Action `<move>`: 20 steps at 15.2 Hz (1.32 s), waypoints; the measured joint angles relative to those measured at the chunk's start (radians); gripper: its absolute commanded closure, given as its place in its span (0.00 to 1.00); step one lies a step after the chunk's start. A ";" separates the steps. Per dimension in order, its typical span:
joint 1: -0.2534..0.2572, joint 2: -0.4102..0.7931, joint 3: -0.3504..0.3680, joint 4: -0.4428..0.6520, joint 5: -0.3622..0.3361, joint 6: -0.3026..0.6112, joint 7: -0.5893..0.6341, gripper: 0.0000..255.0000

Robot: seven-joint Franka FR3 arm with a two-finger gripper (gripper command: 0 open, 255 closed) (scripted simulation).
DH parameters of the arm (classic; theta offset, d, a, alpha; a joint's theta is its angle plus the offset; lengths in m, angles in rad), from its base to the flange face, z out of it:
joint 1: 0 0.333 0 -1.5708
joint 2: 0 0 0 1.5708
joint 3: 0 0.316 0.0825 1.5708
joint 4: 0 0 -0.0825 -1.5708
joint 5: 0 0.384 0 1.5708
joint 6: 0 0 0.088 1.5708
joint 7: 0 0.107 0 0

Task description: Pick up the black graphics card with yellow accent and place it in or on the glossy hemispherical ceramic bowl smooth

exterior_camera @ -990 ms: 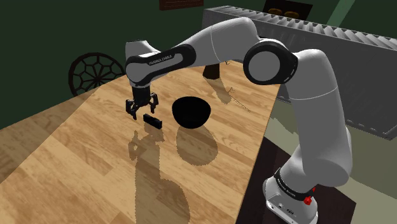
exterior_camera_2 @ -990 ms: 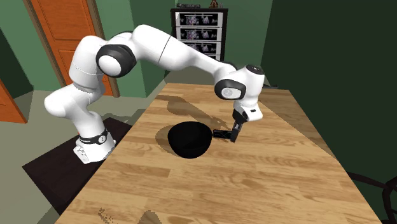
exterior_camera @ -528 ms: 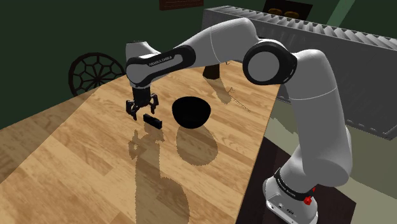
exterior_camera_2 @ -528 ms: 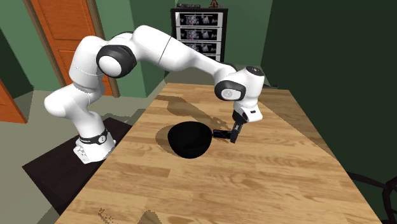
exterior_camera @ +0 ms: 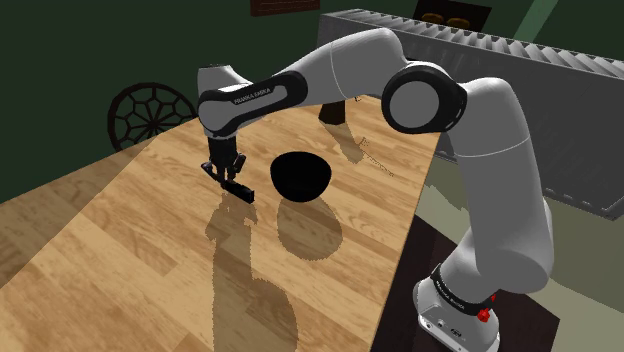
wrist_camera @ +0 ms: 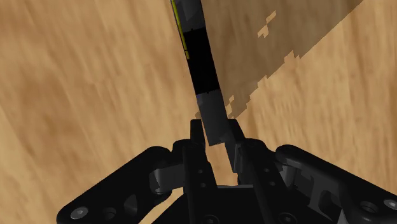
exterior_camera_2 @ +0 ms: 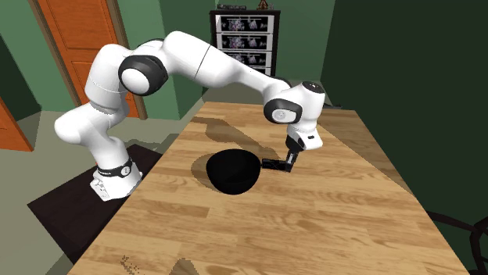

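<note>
Newly closed, end effector [wrist_camera: 216, 133] pinches the slim black graphics card [wrist_camera: 203, 63], yellow-striped edge.

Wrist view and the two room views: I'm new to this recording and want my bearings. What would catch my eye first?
A big white arm arches over the wooden table, its black gripper down at the surface and shut on one end of a thin black graphics card with a yellow edge. Close beside the card sits a glossy black bowl.
</note>
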 measured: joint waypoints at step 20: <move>-0.003 -0.077 0.011 0.104 0.013 -0.179 0.008 1.00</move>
